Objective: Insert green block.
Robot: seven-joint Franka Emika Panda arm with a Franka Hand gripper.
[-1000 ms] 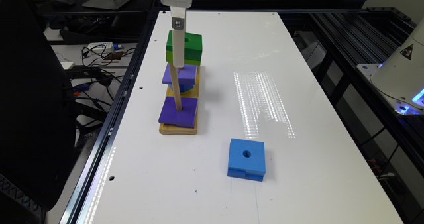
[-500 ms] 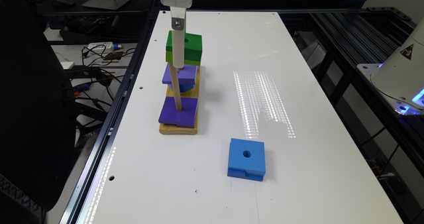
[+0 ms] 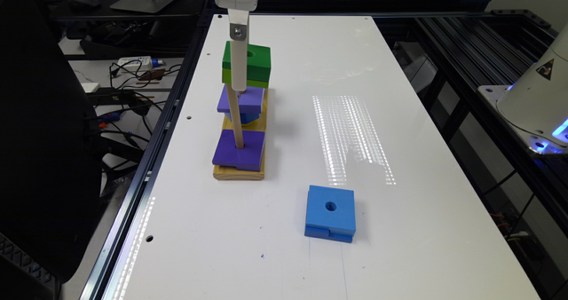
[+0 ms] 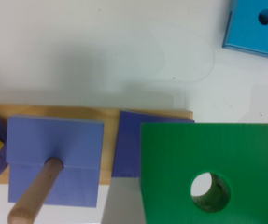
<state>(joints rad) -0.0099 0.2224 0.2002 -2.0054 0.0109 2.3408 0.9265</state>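
We see a white table (image 3: pixel 399 91) carrying a wooden base (image 3: pixel 239 174) near its exterior-view left edge, and a blue block (image 3: pixel 330 213) lying apart from it.

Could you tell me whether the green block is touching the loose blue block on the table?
Apart. The exterior view shows the green block raised above the pegboard, bare table separating it from the blue block.

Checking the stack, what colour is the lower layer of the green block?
Lime green, beneath the green block's dark green top; best seen in the exterior view.

The green block (image 3: pixel 246 65) hangs above the wooden peg base (image 3: pixel 239 172), over the near square block. Farther back, another square block (image 3: pixel 238 149) sits on a peg (image 3: pixel 235 118). A third block (image 3: pixel 330 212) lies on the table (image 3: pixel 399 113), toward the exterior view's right.
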